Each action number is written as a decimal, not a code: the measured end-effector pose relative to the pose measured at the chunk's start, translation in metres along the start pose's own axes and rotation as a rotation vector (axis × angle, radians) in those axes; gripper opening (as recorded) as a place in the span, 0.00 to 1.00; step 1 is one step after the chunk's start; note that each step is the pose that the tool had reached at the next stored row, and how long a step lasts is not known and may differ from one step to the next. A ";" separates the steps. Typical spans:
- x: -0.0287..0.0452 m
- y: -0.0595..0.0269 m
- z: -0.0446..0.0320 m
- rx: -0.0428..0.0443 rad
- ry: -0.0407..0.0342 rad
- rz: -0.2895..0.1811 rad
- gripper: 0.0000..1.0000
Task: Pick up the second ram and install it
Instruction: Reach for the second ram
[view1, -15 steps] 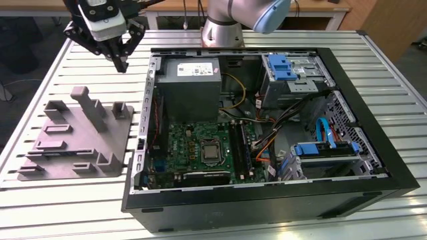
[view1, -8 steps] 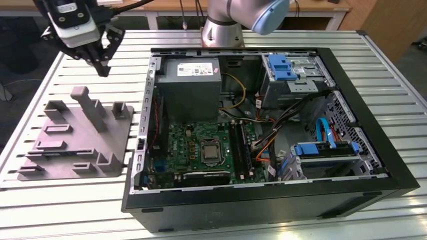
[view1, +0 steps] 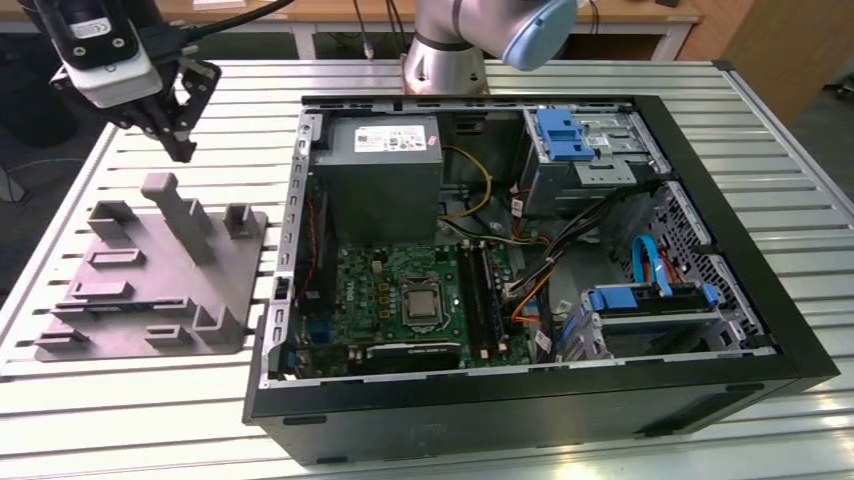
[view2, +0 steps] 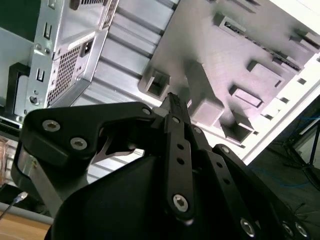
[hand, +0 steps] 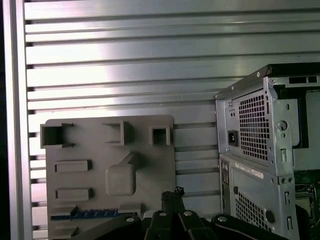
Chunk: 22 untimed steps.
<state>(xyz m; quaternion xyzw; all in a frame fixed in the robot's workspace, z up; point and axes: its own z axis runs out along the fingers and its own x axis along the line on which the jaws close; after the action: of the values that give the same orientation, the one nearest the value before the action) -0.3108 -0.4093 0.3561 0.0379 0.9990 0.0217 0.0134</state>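
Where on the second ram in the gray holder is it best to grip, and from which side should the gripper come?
Grip the second ram across its flat faces, near mid-length, coming from above. In the first wrist view it seems to stand on edge in a slot of the gray holder, so likely only its upper edge is free.

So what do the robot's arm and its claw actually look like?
The arm is a silver-grey tube with a pale blue joint cap. Near its wrist sits a white and black box, with black cables trailing off. The gripper is black: flat linked bars studded with silver screws, narrowing to a slim tip.
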 end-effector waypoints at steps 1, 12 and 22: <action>0.0015 -0.0005 0.0003 0.0001 0.0001 0.000 0.10; 0.0130 -0.0036 0.0039 0.0003 0.0000 0.000 0.10; 0.0199 -0.0053 0.0072 0.0003 -0.0001 0.000 0.10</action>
<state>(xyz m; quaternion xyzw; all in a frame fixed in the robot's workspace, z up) -0.3308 -0.4127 0.3482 0.0379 0.9990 0.0216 0.0134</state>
